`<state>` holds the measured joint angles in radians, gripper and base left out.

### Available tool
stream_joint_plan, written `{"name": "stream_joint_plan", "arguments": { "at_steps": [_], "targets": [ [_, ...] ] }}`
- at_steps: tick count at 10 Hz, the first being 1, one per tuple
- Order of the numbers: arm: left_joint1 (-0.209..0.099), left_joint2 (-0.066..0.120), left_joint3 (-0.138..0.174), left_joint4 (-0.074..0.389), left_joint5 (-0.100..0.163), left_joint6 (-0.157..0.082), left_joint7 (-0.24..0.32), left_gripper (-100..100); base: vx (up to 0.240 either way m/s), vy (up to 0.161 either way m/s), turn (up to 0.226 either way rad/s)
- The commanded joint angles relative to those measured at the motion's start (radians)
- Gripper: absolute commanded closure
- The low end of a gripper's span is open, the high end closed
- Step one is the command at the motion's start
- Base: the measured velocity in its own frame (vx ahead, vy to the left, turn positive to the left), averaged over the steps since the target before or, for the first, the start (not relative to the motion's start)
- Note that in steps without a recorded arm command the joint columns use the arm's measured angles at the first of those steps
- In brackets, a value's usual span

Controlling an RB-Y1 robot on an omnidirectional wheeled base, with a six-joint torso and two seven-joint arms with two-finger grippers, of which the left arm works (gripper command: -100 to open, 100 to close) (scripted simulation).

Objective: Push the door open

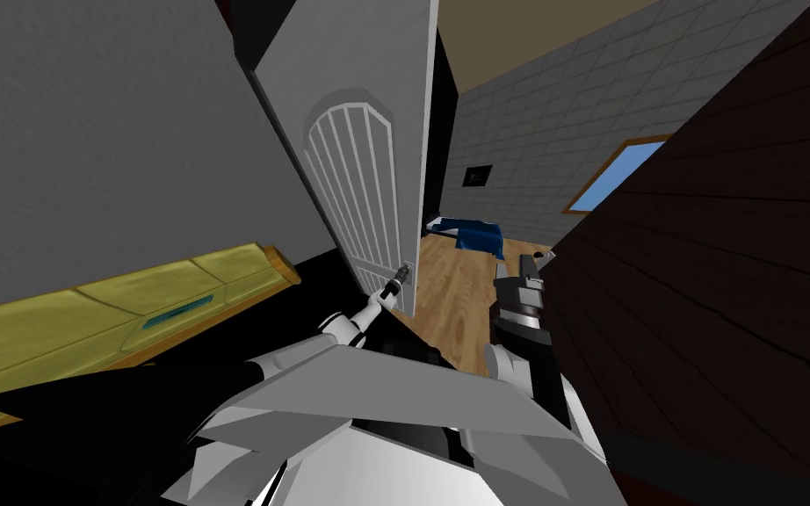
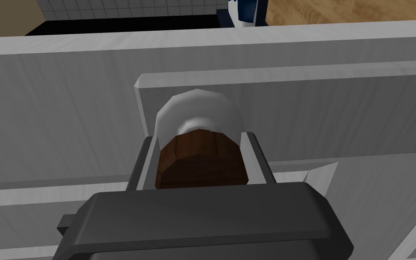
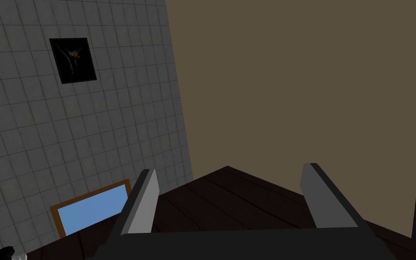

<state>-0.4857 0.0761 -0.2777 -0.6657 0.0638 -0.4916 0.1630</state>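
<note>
My left gripper (image 2: 201, 143) pinches the brown knob (image 2: 200, 162). The door (image 1: 368, 184), ajar, lies straight ahead, so push forward. Right gripper (image 3: 229, 174) spread, farther off.

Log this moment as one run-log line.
left gripper: shut on brown knob | door: partly open | right gripper: open, beside dark wall

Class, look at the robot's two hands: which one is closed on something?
The left hand, its fingers pressing the sides of the brown knob on the grey door. The right hand stands open, holding nothing.
</note>
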Motion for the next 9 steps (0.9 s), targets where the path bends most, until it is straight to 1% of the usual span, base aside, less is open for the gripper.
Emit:
{"name": "stream_joint_plan", "arguments": {
  "at_steps": [1, 2, 4, 5, 6, 8, 9],
  "targets": [
    [0.003, 0.015, 0.026, -0.01, 0.006, 0.005, -0.011, 100, 0.147, -0.165, 0.088],
    [0.003, 0.019, 0.042, -0.008, 0.009, 0.006, -0.018, 100, 0.175, -0.171, 0.082],
    [0.004, 0.023, 0.059, -0.005, 0.013, 0.007, -0.024, 100, 0.138, -0.129, 0.042],
    [0.004, 0.026, 0.075, -0.002, 0.017, 0.007, -0.031, 100, 0.136, -0.14, 0.065],
    [0.004, 0.028, 0.084, 0.0, 0.019, 0.008, -0.034, 100, 0.123, -0.156, 0.067],
    [0.004, 0.034, 0.117, 0.006, 0.026, 0.009, -0.048, 100, 0.142, -0.165, 0.085],
    [0.004, 0.036, 0.125, 0.007, 0.028, 0.01, -0.051, 100, 0.151, -0.159, 0.059]
  ]
}}
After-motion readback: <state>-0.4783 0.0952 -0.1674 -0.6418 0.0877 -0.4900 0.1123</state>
